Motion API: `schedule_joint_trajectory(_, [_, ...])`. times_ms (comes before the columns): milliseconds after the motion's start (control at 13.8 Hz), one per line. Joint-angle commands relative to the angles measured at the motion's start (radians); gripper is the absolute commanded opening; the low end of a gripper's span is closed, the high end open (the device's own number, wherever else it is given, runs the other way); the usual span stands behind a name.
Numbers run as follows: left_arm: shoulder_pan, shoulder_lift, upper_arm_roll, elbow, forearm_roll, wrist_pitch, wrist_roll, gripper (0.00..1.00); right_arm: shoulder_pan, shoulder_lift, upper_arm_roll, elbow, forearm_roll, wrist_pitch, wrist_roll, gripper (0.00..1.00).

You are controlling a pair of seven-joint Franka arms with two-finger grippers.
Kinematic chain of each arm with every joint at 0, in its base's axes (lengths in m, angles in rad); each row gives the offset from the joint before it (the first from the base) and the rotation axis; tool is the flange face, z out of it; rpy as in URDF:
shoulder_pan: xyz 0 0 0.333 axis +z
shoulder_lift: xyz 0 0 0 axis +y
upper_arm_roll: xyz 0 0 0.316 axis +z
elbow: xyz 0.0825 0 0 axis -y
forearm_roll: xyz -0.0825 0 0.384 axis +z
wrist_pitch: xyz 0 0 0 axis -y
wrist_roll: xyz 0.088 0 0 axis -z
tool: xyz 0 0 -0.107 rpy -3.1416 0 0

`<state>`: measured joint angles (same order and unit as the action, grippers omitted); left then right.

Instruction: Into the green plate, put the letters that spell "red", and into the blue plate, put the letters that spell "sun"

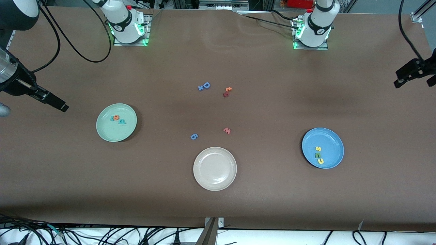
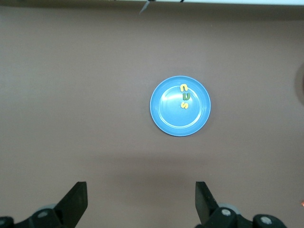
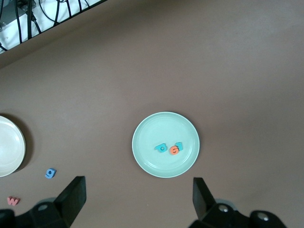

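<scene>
The teal r, orange e and teal d (image 1: 117, 119) are lying in the green plate (image 1: 105, 131) toward the right arm's end of the table; the yellow s, green n and yellow u (image 1: 318, 154) are sitting in the blue plate (image 1: 332, 139) toward the left arm's end. The right gripper (image 3: 137, 199) and the left gripper (image 2: 141, 202) are hanging high over those ends, both spread wide and carrying nothing.

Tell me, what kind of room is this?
Probably a robotics lab: two robot arm bases bolted onto a brown-covered table, loose cables along its edge, and test props such as a green plate and a blue plate holding foam letters.
</scene>
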<state>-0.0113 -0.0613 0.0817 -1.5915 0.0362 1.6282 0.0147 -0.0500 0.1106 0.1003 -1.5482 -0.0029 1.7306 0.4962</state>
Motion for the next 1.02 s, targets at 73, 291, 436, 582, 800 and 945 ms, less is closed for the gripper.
schedule_joint_trajectory(73, [0.024, -0.026, -0.034, -0.021, -0.030, 0.010, 0.031, 1.00, -0.005, -0.035, -0.001, -0.035, 0.018, -0.002, -0.018, 0.99])
schedule_joint_trajectory(291, [0.025, -0.017, -0.057, -0.021, -0.036, 0.027, 0.031, 1.00, -0.005, -0.035, -0.001, -0.035, 0.018, -0.003, -0.018, 0.99])
schedule_joint_trajectory(436, [0.022, -0.012, -0.060, -0.022, -0.035, 0.047, 0.031, 1.00, -0.005, -0.035, -0.001, -0.036, 0.018, -0.003, -0.018, 0.99])
schedule_joint_trajectory(582, [0.002, -0.002, -0.060, -0.022, -0.038, 0.053, 0.031, 1.00, -0.005, -0.037, -0.001, -0.038, 0.018, -0.003, -0.018, 0.99])
schedule_joint_trajectory(800, [-0.009, 0.015, -0.053, -0.021, -0.105, 0.053, 0.034, 1.00, -0.005, -0.049, -0.001, -0.052, 0.018, -0.002, -0.018, 0.99])
schedule_joint_trajectory(945, [-0.012, 0.035, -0.054, -0.016, -0.105, 0.047, 0.033, 1.00, -0.005, -0.049, -0.001, -0.052, 0.018, -0.002, -0.018, 0.99])
